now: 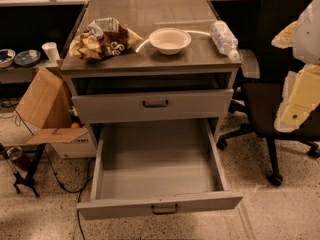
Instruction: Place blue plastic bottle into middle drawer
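The blue plastic bottle (223,39), clear and crinkly with a white cap, lies on its side at the right edge of the cabinet top (150,14). The middle drawer (155,164) is pulled far out below, a wide grey tray with low walls, a dark handle mid-front and nothing inside. My gripper (296,101), pale yellow and white, hangs at the frame's right edge, to the right of the cabinet and higher than the bottle, apart from both and in front of a black chair.
A white bowl (170,40) and crumpled snack bags (102,38) sit on the cabinet top. The upper drawer (152,105), with a taller front, is slightly open. A black office chair (270,99) stands at the right. Cardboard boxes (47,109) and cables lie at the left.
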Controlling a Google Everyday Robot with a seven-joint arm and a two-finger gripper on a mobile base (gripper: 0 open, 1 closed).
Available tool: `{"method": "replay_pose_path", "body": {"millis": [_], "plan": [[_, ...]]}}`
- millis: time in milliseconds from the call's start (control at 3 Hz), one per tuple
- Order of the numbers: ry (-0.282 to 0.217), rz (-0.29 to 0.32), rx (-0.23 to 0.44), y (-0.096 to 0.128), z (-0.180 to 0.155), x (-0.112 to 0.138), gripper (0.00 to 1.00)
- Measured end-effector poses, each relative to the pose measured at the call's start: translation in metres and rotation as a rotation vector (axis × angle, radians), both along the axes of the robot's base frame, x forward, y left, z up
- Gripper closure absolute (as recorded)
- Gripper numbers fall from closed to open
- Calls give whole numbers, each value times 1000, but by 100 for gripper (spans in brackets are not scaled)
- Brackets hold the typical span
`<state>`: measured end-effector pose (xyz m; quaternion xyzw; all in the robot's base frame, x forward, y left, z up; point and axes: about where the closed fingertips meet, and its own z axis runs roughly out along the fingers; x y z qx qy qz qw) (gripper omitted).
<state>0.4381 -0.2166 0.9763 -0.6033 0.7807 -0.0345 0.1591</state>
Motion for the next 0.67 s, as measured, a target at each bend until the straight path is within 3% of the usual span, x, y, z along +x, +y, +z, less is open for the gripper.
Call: {"method": "replay_pose_path", "body": {"millis": [333,667], "plan": [[0,0,0,0,0,0,0],[-21,-25,66,0,2,9,0]]}}
